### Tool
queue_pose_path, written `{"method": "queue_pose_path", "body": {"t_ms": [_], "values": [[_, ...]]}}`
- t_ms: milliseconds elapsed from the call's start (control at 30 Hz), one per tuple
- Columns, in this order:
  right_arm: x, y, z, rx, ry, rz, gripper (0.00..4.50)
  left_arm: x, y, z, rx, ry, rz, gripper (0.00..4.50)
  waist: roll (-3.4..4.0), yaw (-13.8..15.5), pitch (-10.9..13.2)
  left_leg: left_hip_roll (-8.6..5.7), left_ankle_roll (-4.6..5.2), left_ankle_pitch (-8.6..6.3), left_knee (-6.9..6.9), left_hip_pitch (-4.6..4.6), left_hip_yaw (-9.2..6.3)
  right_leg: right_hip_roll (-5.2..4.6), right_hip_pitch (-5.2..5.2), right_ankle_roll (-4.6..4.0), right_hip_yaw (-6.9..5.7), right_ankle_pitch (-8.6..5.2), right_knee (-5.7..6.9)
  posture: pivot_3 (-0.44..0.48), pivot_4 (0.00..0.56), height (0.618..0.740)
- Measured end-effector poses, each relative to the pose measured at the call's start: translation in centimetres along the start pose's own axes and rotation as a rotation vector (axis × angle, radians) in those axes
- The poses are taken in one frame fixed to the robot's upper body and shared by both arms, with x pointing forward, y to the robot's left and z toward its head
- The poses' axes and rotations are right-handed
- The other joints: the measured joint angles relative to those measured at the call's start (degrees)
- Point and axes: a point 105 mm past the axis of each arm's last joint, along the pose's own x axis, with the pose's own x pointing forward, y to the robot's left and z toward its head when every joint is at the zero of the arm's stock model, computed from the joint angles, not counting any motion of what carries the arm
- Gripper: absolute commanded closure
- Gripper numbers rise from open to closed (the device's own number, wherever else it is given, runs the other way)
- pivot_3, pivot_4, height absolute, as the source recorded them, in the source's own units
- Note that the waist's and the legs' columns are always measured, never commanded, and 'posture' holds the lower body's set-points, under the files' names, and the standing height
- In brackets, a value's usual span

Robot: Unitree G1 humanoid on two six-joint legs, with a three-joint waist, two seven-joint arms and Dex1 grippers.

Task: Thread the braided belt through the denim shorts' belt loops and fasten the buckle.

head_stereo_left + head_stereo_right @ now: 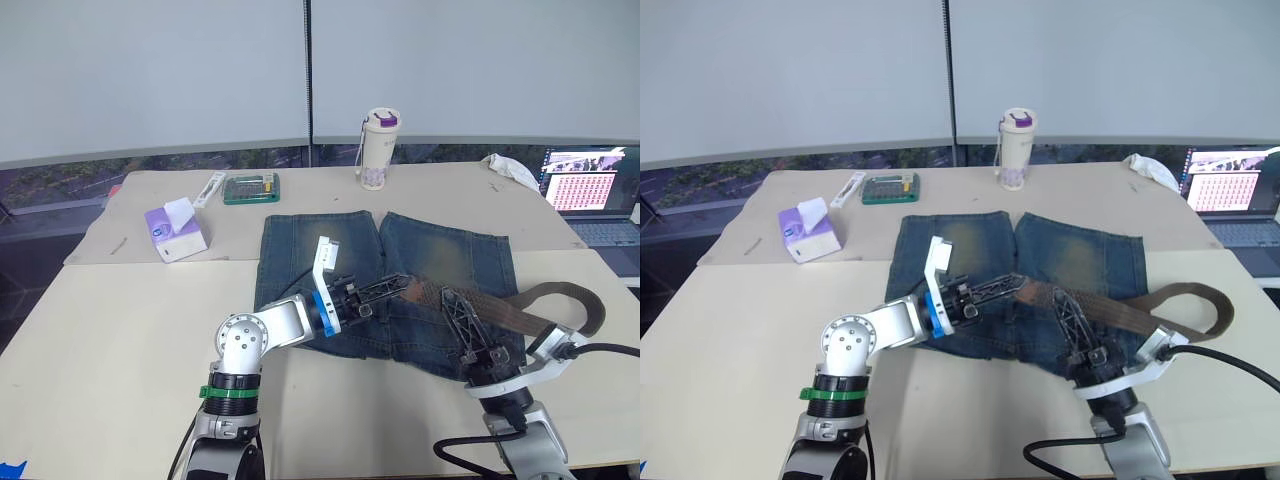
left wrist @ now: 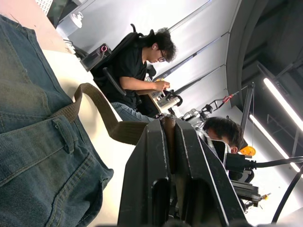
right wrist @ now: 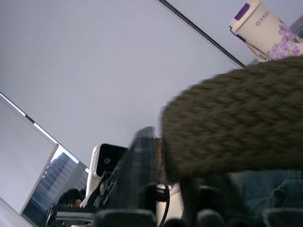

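Observation:
The denim shorts lie flat on the table, waistband toward me. The braided belt runs over the waistband and curls in a loop off the shorts' right side. My left gripper reaches in from the left and is shut on the belt's near end, a thin brown strip between its fingers. My right gripper is just right of it, closing on the belt a little further along. One of the belt loops shows on the waistband. The buckle is hidden.
A purple tissue box, a green parts case and a white tumbler stand at the back. A laptop and white cloth are back right. A seated person is beyond the table.

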Motion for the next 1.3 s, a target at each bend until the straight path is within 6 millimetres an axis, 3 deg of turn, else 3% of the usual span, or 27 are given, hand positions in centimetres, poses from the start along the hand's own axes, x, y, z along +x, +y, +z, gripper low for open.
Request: {"method": "queue_pose_path", "body": {"t_ms": [33, 233, 333, 467, 633, 833, 1167, 1300], "values": [[0.0, -0.1, 0.0, -0.002, 0.002, -0.005, 4.42, 0.0, 0.0, 0.0, 0.001, 0.001, -0.001, 4.5, 0.0, 0.01, 0.0, 0.0, 0.0, 0.0, 0.0, 0.0, 0.0, 0.0, 0.0, 0.0, 0.0, 0.0, 0.0, 0.0, 0.15, 0.74], [-0.6, -1.4, 0.8, -0.079, 0.062, -0.089, 4.5, -0.7, 0.2, -0.6, 0.063, 0.053, 0.0, 2.43, -0.01, -0.1, 0.01, -0.05, 0.01, -0.01, 0.0, 0.0, 0.04, -0.01, 0.0, 0.0, 0.05, 0.0, -0.01, 0.0, 0.15, 0.74], [-1.4, -3.2, 2.0, -0.133, 0.122, -0.175, 4.5, -1.4, 1.0, -0.2, 0.226, 0.081, 0.056, 1.42, -0.04, -0.08, 0.03, -0.15, 0.02, -0.01, -0.03, 0.02, 0.07, -0.02, 0.02, -0.02, 0.08, -0.01, -0.01, 0.0, 0.15, 0.74], [-3.5, -7.3, 4.8, -0.233, 0.204, -0.357, 4.5, -3.2, 2.5, 0.0, 0.615, 0.206, 0.096, 0.05, -0.02, 0.02, 0.09, -0.23, 0.08, -0.03, -0.09, 0.0, 0.17, -0.07, 0.02, -0.05, 0.16, -0.02, -0.1, 0.0, 0.15, 0.74], [-5.2, -10.7, 7.8, -0.293, 0.244, -0.504, 4.5, -3.4, 2.2, -0.8, 0.861, 0.299, -0.005, 0.02, -0.01, 0.33, 0.14, -0.23, 0.29, -0.09, -0.06, -0.09, 0.24, -0.16, 0.05, -0.05, 0.21, -0.02, -0.17, 0.0, 0.15, 0.74], [-5.5, -12.9, 11.0, -0.376, 0.247, -0.58, 4.5, -3.7, 1.7, -1.9, 0.935, 0.357, -0.096, 0.02, -0.02, -0.14, 0.17, -0.04, 0.37, -0.14, -0.05, -0.14, 0.33, -0.12, 0.12, -0.02, 0.29, -0.04, -0.11, 0.0, 0.15, 0.74], [-3.2, -12.5, 10.9, -0.361, 0.264, -0.491, 4.5, -3.8, 1.8, -2.1, 0.933, 0.363, -0.103, 0.02, -0.01, -0.09, 0.17, -0.03, 0.39, -0.14, 0.03, -0.08, 0.32, -0.11, 0.1, 0.02, 0.27, -0.05, -0.05, 0.0, 0.15, 0.74], [-3.2, -12.5, 10.5, -0.352, 0.285, -0.483, 4.5, -3.9, 1.8, -2.1, 0.928, 0.359, -0.099, 0.02, -0.01, -0.03, 0.17, -0.03, 0.39, -0.14, 0.03, -0.08, 0.3, -0.12, 0.1, 0.02, 0.27, -0.05, -0.06, 0.0, 0.15, 0.74]]}}
